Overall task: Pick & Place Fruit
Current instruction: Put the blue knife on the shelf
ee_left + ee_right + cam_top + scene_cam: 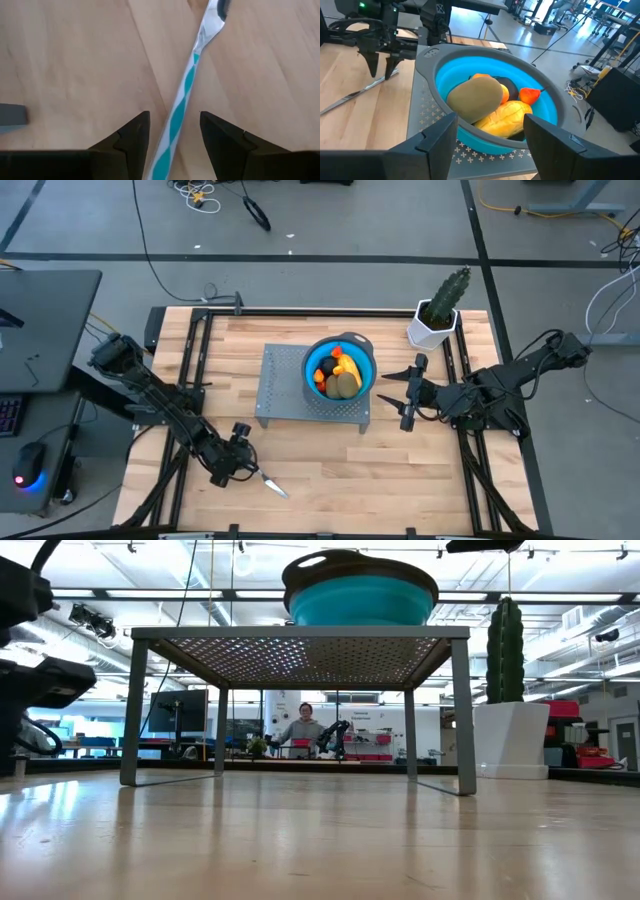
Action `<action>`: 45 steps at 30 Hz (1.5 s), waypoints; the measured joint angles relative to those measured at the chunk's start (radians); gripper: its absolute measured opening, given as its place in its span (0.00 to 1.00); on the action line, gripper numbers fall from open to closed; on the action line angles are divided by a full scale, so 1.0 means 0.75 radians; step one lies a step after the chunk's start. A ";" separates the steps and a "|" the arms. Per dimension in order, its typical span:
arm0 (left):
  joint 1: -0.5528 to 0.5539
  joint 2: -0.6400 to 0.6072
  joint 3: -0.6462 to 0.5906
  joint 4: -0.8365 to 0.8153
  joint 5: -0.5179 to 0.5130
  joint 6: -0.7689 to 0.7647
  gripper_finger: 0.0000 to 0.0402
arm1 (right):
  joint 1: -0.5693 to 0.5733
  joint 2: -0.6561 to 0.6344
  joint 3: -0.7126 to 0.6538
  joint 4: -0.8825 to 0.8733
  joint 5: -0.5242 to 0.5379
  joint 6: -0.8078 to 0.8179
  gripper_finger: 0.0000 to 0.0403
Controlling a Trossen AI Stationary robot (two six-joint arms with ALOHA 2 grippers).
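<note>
Two arms show from above: the left gripper (243, 463) sits near the table's front edge with the knife (272, 481) at its tip, and the right gripper (402, 391) hangs just beside the perforated grey rack (283, 390), its fingers spread and holding nothing. One blue bowl (366, 370) stands on that rack with the fruit (338, 374) heaped inside, and one potted cactus (441, 307) stands at the back right corner.

One thing only the low view gives me: the rack (300, 635) stands on thin legs with open space beneath, the bowl (360, 595) on top and the cactus (504, 645) behind it; a person (303, 728) shows far off in the room. I cannot see the fruit from here.

One knife (179, 107) fills the left wrist view, its teal-and-white striped handle running between the two fingers (131, 137); the fingers stand apart with wood visible either side of the handle, so I read it as not clamped.

Six fruits I can count from the right wrist view inside the bowl (445, 75): one olive-brown oval (475, 97), one yellow-orange piece (505, 119), one dark round one (507, 85), two small orange ones (480, 76) and one red piece (530, 94). Across the table I see the left gripper (381, 65) over the knife (350, 97)
</note>
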 joint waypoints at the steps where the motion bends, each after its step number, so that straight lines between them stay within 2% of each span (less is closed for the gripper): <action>1: 0.000 0.000 0.000 0.000 0.010 -0.004 0.46 | 0.000 0.000 0.000 -0.001 0.000 0.000 0.59; 5: 0.000 0.007 -0.003 -0.001 -0.030 -0.003 0.46 | 0.000 0.000 0.000 -0.001 0.000 0.000 0.59; 12: -0.022 0.128 -0.011 0.019 -0.075 0.010 0.45 | 0.000 0.000 0.000 -0.011 0.000 0.001 0.59; 18: -0.035 0.113 0.003 0.015 -0.116 0.054 0.44 | 0.000 0.000 0.000 -0.011 0.002 0.010 0.59; 22: -0.038 0.113 0.006 0.014 -0.106 0.062 0.35 | 0.000 0.000 -0.001 -0.011 0.002 0.010 0.59; 29: -0.039 0.114 0.006 0.019 -0.085 0.066 0.15 | 0.000 0.000 -0.001 -0.015 0.001 0.010 0.59; 32: -0.038 0.124 0.006 0.016 -0.089 0.084 0.10 | 0.000 0.000 -0.001 -0.019 0.001 0.010 0.59; 35: -0.038 0.131 0.005 0.023 -0.115 0.089 0.10 | 0.000 0.000 -0.001 -0.020 0.001 0.010 0.59; 40: -0.031 0.123 0.007 0.059 -0.113 0.124 0.15 | 0.000 0.000 -0.002 -0.020 0.001 0.010 0.59; 45: -0.029 0.072 0.087 -0.113 -0.103 0.199 0.13 | 0.000 0.000 -0.002 -0.020 0.001 0.010 0.59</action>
